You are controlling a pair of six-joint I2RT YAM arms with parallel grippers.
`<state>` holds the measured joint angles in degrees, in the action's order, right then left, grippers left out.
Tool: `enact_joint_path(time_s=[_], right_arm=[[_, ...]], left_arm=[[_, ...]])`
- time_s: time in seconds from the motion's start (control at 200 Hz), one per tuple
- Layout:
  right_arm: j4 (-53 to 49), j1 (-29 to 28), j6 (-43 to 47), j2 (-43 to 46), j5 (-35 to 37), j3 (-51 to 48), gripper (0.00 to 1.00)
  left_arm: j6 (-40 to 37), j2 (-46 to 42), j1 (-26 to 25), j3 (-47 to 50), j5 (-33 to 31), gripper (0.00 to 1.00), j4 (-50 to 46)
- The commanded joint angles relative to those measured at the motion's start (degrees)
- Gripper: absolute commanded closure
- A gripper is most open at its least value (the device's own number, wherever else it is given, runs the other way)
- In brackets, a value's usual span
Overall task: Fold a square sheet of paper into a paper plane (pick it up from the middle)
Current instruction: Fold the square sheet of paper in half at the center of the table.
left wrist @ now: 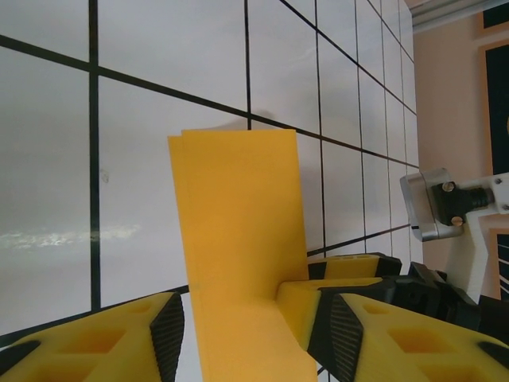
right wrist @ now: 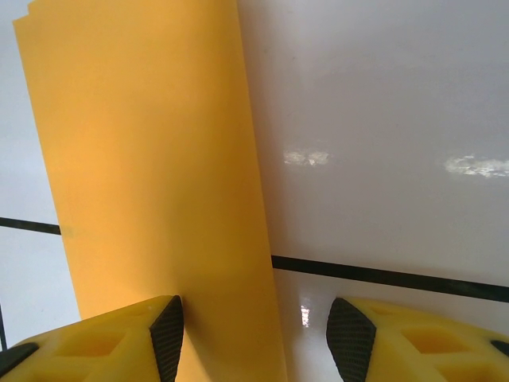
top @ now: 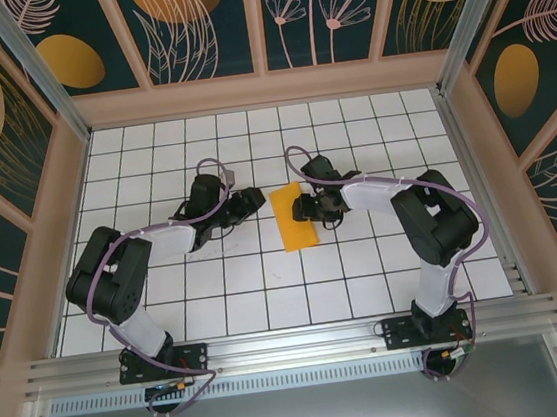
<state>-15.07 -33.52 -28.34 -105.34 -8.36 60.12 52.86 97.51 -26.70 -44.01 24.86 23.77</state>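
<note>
Top external view: the square sheet of paper [top: 293,219], by now a narrow doubled strip, lies flat on the gridded table [top: 365,259] between the left gripper [top: 250,204] and the right gripper [top: 305,206], the right one low over its right edge, the left one raised beside it. Left wrist view: the left gripper [left wrist: 250,334] stands roughly half open beside the square sheet of paper [left wrist: 238,239], gripping nothing; the two layers sit slightly offset at the far corner. Right wrist view: the right gripper [right wrist: 254,334] is likewise half open and empty, the square sheet of paper [right wrist: 151,175] running past one finger, bare table by the other. For a clean next crease, I'd judge one gripper should pin the paper while the other lifts an edge, aligning corners before pressing.
</note>
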Motion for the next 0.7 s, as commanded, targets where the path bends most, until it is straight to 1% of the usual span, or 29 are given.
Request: enact_joint_path(time_s=[0.0, 0.696], right_arm=[[-0.62, -1.46, 1.04, -7.30, -0.86, -3.45, 0.42], [-0.66, -2.02, 2.23, -9.60, -1.22, -2.89, 0.41]], left_arm=[[0.48, 2.27, -0.51, -1.87, 0.21, 0.47, 0.09], [0.14, 6.95, -1.34, -5.54, 2.30, 0.57, -1.92]])
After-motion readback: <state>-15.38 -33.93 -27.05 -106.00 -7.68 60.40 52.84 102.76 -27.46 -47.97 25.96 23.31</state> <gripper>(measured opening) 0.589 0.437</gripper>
